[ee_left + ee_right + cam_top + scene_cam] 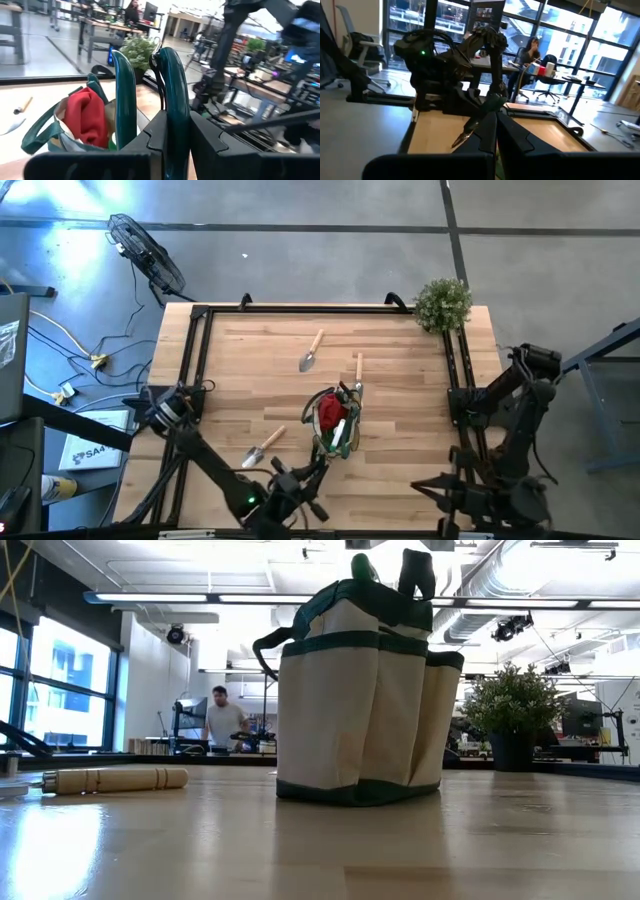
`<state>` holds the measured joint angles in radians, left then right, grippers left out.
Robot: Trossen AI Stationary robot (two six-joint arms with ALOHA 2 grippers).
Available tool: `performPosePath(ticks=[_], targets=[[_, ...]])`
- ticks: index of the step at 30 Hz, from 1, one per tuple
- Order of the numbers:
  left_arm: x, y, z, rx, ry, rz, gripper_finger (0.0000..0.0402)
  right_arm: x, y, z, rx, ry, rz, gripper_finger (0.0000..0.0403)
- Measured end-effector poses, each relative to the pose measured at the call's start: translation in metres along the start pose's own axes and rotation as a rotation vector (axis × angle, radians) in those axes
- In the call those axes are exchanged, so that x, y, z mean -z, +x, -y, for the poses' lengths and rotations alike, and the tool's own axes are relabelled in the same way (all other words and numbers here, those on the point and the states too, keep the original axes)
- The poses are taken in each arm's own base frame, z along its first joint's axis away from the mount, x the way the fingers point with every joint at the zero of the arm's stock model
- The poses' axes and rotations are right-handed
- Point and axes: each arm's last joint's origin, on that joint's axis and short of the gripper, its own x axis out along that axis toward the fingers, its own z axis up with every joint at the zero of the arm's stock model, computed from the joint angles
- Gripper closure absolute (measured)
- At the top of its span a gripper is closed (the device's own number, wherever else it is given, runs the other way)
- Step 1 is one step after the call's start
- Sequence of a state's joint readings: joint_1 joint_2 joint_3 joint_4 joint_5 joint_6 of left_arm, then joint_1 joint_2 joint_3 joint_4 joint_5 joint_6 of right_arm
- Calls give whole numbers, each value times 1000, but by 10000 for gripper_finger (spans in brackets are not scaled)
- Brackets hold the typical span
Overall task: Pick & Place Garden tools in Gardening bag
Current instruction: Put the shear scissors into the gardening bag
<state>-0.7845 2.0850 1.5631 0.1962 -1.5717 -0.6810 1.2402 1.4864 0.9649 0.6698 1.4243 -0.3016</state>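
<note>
My left gripper [167, 132] is clamped on the teal-handled pruners [172, 85] just beside the gardening bag [335, 423]; I should lower them handles-up, clear of the red piece [90, 117].

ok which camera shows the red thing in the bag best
The left wrist view: the red piece fills the gardening bag's mouth, close up. The high view shows it small; in the low view the bag's wall hides it; the right wrist view misses it.

Beyond the left gripper [322, 467] the bag [335, 423] blocks the way, trowels [311, 354] lying farther off and one [262, 447] beside it, while bare bench [420, 440] opens toward the right arm.
</note>
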Motion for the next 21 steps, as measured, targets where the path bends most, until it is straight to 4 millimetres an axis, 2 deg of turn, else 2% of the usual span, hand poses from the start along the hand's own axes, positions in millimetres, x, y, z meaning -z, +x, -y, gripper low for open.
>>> performPosePath(ticks=[10,21], targets=[[3,40,-4,-82,8,30,357,0,-30,-1,41,-119,-31,400],[1,73,-9,-151,33,53,357,-1,-55,-4,-38,-173,-13,400]])
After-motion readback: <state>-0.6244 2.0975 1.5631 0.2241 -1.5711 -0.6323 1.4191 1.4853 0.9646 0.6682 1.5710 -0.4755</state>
